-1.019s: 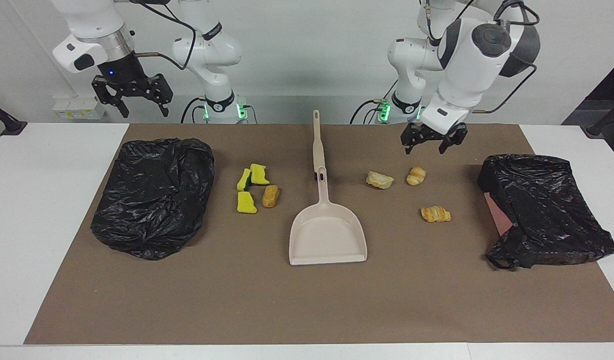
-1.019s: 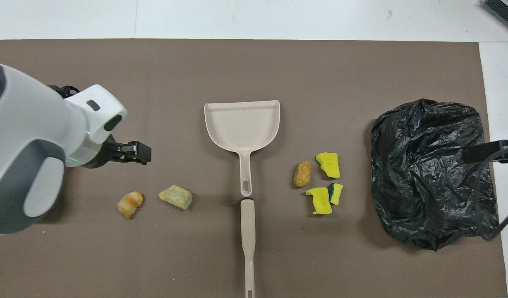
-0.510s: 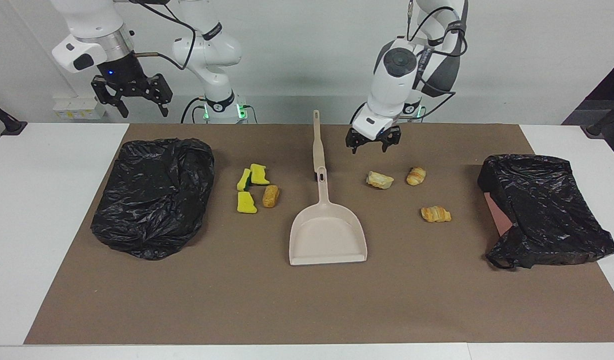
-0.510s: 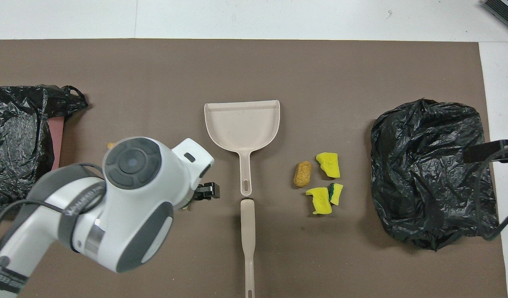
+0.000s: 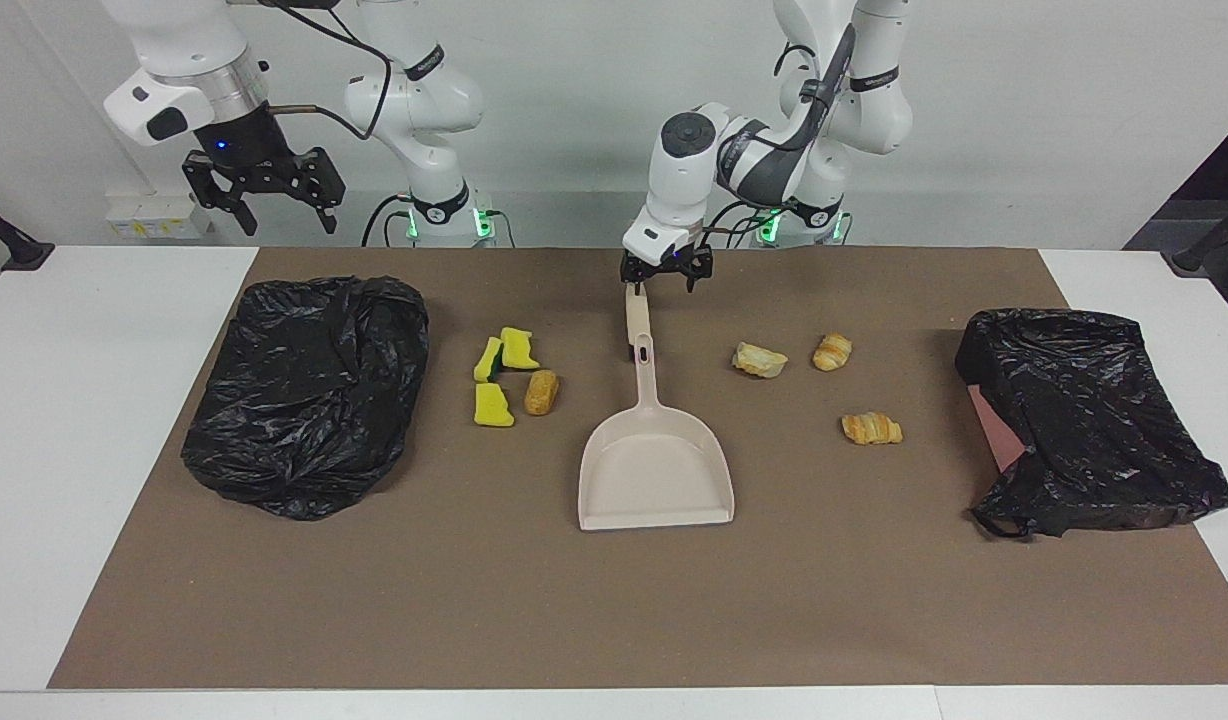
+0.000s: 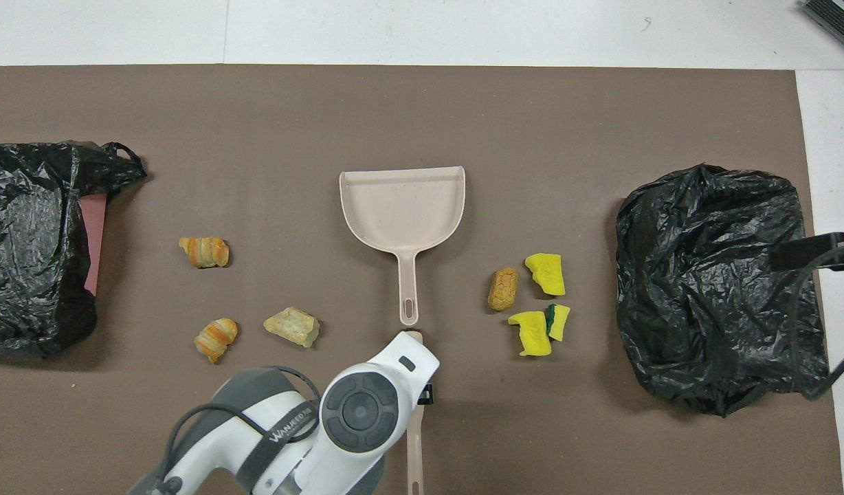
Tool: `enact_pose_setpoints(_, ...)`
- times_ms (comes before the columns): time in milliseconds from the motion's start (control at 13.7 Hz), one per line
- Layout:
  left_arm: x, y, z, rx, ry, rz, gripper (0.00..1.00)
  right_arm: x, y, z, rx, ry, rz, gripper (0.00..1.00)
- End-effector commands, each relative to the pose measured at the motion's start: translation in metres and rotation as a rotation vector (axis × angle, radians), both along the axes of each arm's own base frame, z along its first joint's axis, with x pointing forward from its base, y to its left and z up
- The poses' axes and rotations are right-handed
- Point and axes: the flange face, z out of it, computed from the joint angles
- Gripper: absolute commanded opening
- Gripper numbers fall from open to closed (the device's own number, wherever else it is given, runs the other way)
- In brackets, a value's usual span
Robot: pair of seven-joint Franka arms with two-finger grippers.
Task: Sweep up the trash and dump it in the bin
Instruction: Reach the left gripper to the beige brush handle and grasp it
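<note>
The left tool (image 5: 666, 283) is hovering over the brush (image 5: 636, 312) handle with its fingers apart, so I judge the step is picking up the brush. The trash is lying on the counter (image 5: 534, 600): sponge bits (image 5: 494, 404) toward the right arm's end, bread pieces (image 5: 871, 428) toward the left arm's, the dustpan (image 5: 656, 472) between them. Next, the tool needs lowering around the handle and closing. The right tool (image 5: 264, 195) is waiting, open, above a black bag (image 5: 304, 390).

Bright, even light overhead (soft short shadows), both views sharp.
</note>
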Motion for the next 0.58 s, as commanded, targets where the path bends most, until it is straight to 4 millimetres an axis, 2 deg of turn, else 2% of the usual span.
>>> enact_pose_setpoints(0, -0.034, -0.010, -0.005, -0.010, 0.006, 0.018, 1.00, -0.005, -0.004, 0.001, 0.003, -0.009, -0.002, 1.00)
enact_pose_setpoints(146, -0.045, -0.011, -0.012, -0.004, 0.024, 0.025, 1.00, -0.005, -0.004, 0.000, 0.003, -0.008, -0.002, 1.00)
enact_pose_setpoints(218, -0.050, -0.013, -0.015, -0.003, 0.030, 0.020, 0.97, -0.006, -0.005, 0.000, 0.005, -0.005, -0.003, 1.00)
enact_pose_setpoints(291, -0.050, -0.014, -0.017, -0.012, 0.039, 0.032, 0.88, -0.008, -0.006, 0.000, 0.004, 0.001, -0.003, 1.00)
enact_pose_setpoints(364, -0.052, -0.015, -0.018, -0.014, 0.039, 0.028, 0.72, -0.010, -0.008, -0.001, 0.005, 0.006, -0.006, 1.00)
enact_pose_setpoints(437, -0.052, -0.015, -0.018, -0.015, 0.040, 0.027, 0.51, -0.011, -0.011, -0.002, 0.005, 0.008, -0.016, 1.00)
enact_pose_setpoints(510, -0.053, -0.015, -0.017, -0.014, 0.041, 0.025, 0.13, -0.011, -0.011, -0.002, 0.005, 0.008, -0.014, 1.00)
